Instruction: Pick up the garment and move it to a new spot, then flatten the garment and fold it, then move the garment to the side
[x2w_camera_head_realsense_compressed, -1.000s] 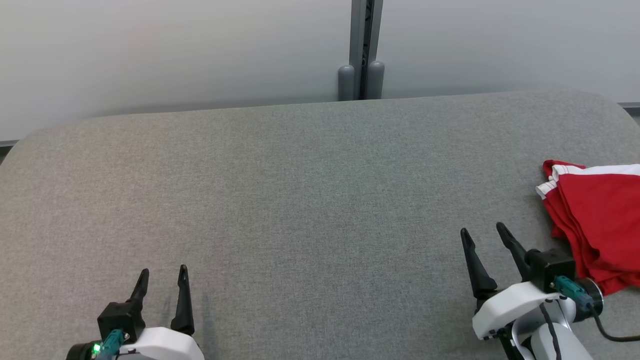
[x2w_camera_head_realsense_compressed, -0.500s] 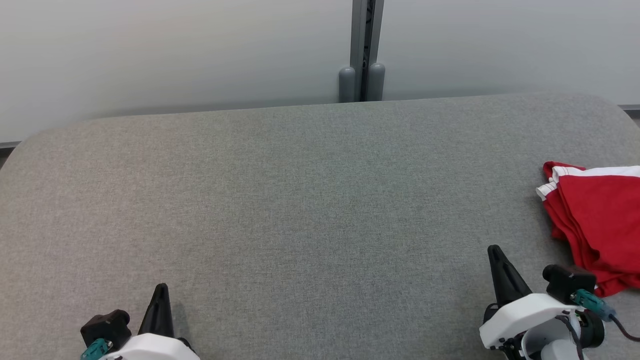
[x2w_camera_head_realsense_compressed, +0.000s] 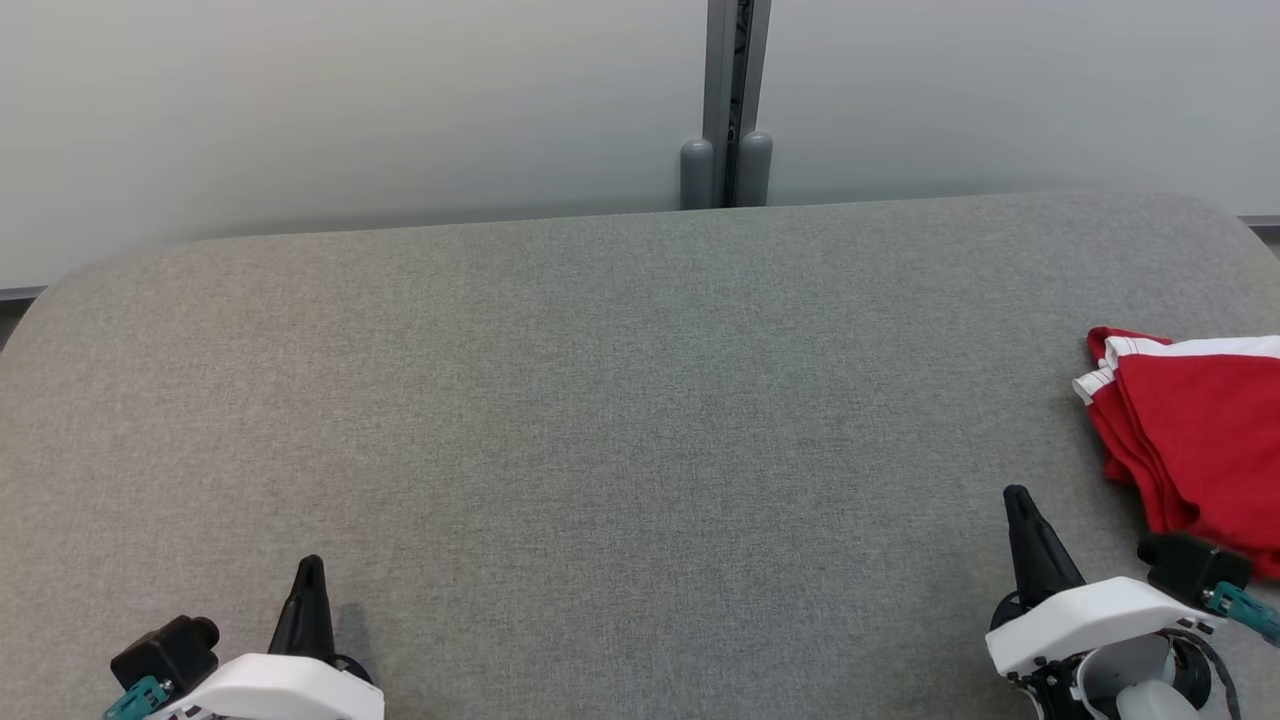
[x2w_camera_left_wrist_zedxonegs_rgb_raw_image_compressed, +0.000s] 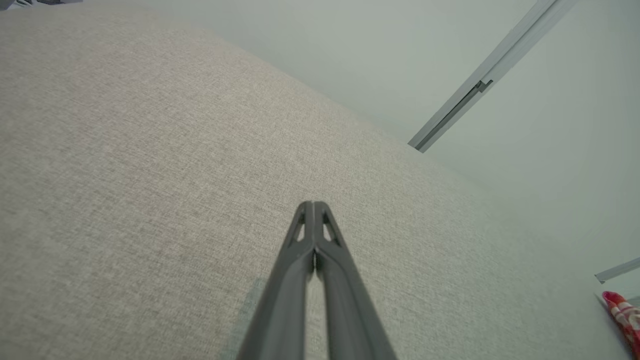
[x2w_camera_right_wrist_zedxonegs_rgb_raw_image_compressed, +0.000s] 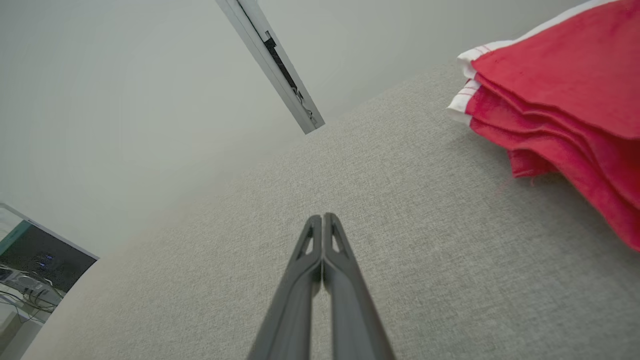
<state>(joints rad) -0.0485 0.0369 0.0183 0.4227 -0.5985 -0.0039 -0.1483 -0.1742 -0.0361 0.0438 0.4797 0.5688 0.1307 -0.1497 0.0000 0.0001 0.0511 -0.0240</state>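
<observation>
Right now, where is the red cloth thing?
In the head view, the folded red garment lies at the right edge of the grey cushioned surface, just ahead and to the right of the right tool.

Grey fabric-covered surface (x2w_camera_head_realsense_compressed: 600, 400) with rounded far corners. A folded red garment (x2w_camera_head_realsense_compressed: 1200, 440) with white trim lies on it at the right edge, layers stacked.
</observation>
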